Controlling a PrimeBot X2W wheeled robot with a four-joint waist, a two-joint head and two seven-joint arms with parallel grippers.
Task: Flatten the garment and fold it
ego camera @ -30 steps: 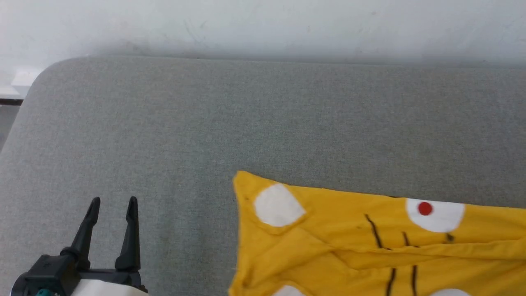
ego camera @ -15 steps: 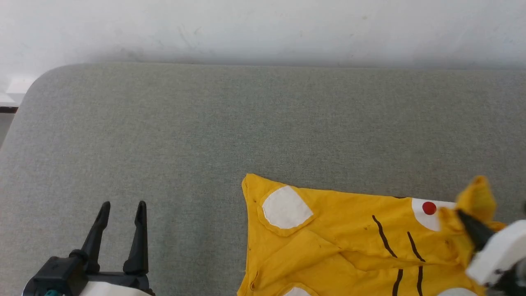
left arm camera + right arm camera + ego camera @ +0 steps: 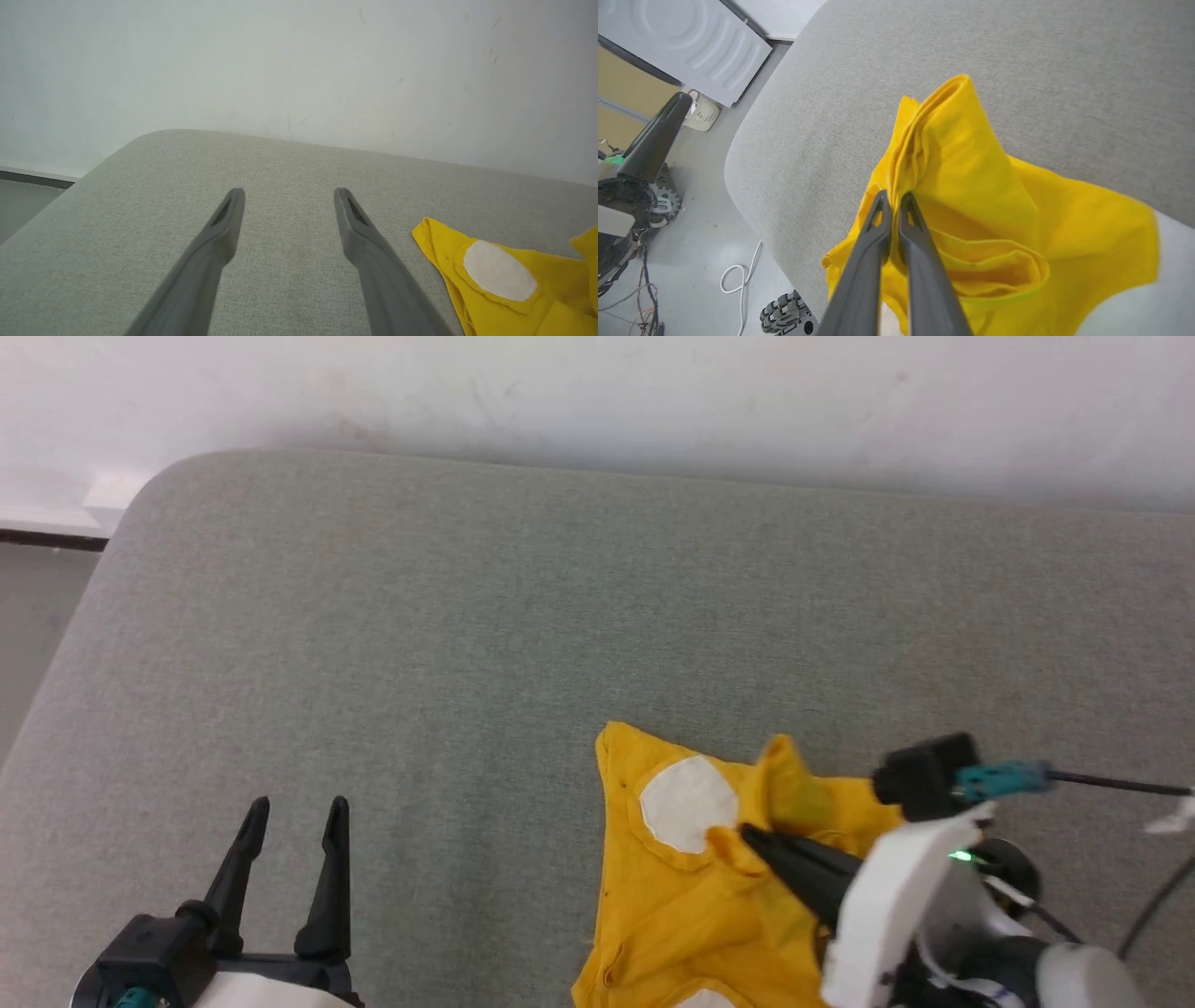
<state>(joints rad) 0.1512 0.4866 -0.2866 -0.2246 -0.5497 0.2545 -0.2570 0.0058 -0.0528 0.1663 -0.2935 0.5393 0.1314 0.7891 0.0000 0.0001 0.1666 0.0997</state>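
Both jaws of the right gripper pinch a raised fold of the yellow shirt, which lies bunched near the front edge of the grey worktop. Toward the left edge, the left gripper hovers, jaws spread apart.

There is one yellow shirt. There are two grippers, the left gripper and the right gripper. Each has two dark fingers, so that makes four fingers in all.

On the shirt I count two white spots in the head view. One whole white patch sits just past the right gripper's tip. One cut-off patch sits beside its white body (only a sliver shows).

One grey cushion lies under both grippers, and one pale wall stands past their tips. Far to the left of the right gripper's fingers, down on the floor, are one white basket and one white cable.
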